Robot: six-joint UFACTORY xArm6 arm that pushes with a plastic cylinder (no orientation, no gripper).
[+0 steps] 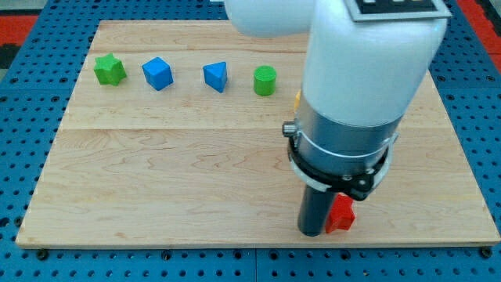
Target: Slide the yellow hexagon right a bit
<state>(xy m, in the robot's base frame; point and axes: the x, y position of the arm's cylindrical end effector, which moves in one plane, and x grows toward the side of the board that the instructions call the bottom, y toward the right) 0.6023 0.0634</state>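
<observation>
Yellow hexagon (298, 99) shows only as a sliver at the arm's left edge, near the green cylinder (265, 81), well above my tip (312, 233). My tip, a bare rod holding nothing, touches the red block (340, 215).

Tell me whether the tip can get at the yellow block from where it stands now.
Probably yes, though not directly. My tip sits at the view's bottom, touching the red block. The yellow block is only a sliver behind the arm. The board between looks free.
</observation>
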